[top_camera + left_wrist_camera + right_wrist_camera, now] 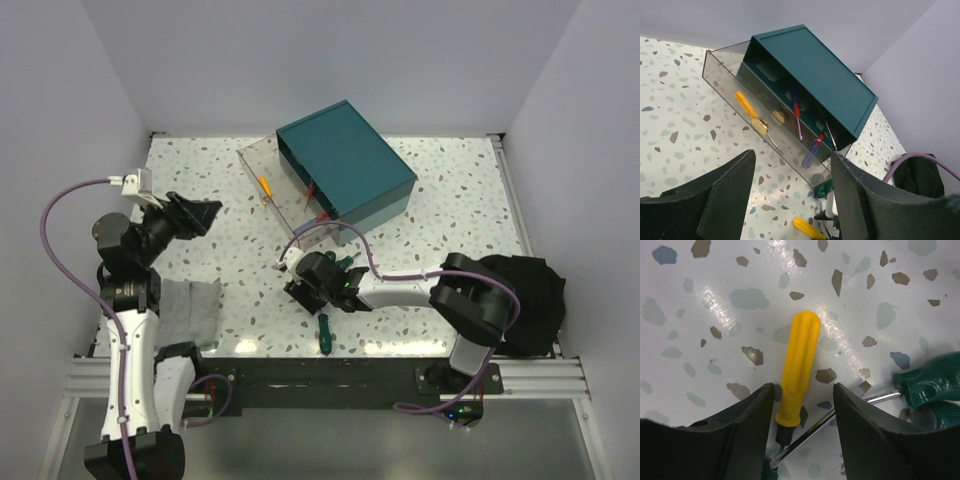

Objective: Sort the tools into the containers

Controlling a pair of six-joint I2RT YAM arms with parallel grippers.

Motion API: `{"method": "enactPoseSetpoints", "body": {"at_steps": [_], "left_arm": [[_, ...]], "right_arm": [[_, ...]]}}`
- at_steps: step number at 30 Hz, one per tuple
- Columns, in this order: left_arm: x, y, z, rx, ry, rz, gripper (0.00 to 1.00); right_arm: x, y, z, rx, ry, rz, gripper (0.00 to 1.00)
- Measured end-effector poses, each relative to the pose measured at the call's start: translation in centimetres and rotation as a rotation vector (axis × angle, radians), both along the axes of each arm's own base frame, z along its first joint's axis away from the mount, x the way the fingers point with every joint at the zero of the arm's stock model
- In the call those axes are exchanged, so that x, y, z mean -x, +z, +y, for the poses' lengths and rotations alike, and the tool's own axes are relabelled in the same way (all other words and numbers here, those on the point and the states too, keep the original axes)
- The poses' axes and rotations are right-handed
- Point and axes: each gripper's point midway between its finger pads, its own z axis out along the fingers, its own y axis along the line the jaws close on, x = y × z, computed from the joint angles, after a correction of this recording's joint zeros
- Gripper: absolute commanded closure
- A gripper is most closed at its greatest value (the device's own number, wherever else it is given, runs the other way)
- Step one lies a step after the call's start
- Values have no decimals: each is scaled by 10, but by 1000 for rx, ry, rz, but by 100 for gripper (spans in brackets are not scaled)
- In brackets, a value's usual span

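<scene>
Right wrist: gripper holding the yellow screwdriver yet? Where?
Not yet. The right gripper is open, straddling the yellow screwdriver at the shaft end of its handle, with a gap showing. The left gripper is open and empty.

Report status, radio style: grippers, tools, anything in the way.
Left gripper open, empty, facing open drawer. Right gripper open, straddling yellow screwdriver on table. In the way: green screwdriver, shaft crossing by yellow's tip.
</scene>
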Motion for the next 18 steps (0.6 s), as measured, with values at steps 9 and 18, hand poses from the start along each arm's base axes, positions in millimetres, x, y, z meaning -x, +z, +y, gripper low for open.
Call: {"method": "enactPoseSetpoints", "body": {"at_steps": [9, 18], "left_arm": [[1, -8, 1, 7, 4, 17, 34], [-14, -16, 0, 69, -15, 50, 35]], "right_arm": [[11, -1, 8, -23, 43, 53, 91], [44, 78, 27, -154, 277, 65, 100]]}}
